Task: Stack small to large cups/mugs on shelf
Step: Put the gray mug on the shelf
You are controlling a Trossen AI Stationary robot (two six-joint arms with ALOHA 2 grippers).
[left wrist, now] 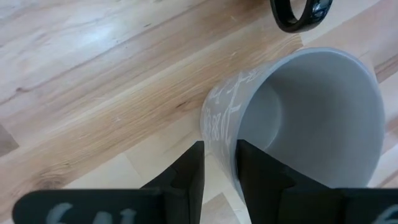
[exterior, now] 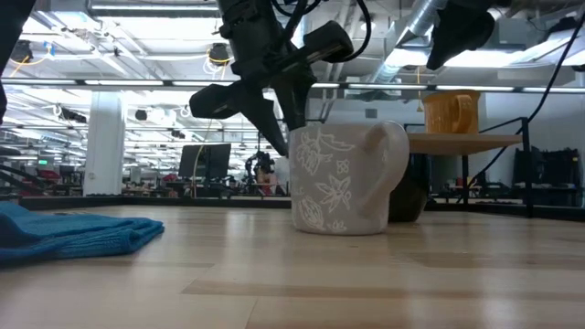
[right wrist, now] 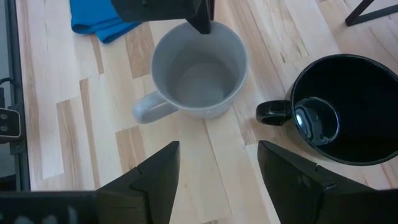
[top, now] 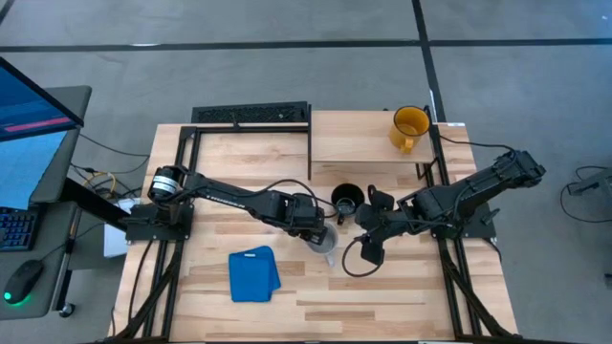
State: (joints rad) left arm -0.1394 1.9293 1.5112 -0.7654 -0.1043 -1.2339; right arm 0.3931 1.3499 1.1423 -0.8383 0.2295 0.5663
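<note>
The pale grey-white mug (top: 326, 239) (exterior: 343, 178), patterned with leaves, stands upright on its base on the table. My left gripper (top: 320, 229) (left wrist: 219, 163) is part open around its rim. The black mug (top: 346, 199) (right wrist: 339, 109) stands just beyond it, handle toward the grey mug. The yellow mug (top: 409, 126) (exterior: 452, 111) stands on the shelf (top: 354, 143) at its right end. My right gripper (top: 368, 246) (right wrist: 214, 180) hovers open above the table beside the grey mug, toward the table's right and above the mug's height, touching nothing. My left gripper straddles the grey mug's wall at the rim (left wrist: 239, 134), on the side away from the handle (right wrist: 149, 109). One finger (left wrist: 186, 171) is outside and the other inside the cup. The fingers come from above, slanting down from the table's left. The mug stands upright on the table.
A folded blue cloth (top: 253, 274) (exterior: 73, 233) lies on the table toward the near edge, left of the mugs. The shelf's black frame legs (exterior: 530, 178) stand at the table's far right. A black tray-like frame (top: 251, 115) sits at the far edge.
</note>
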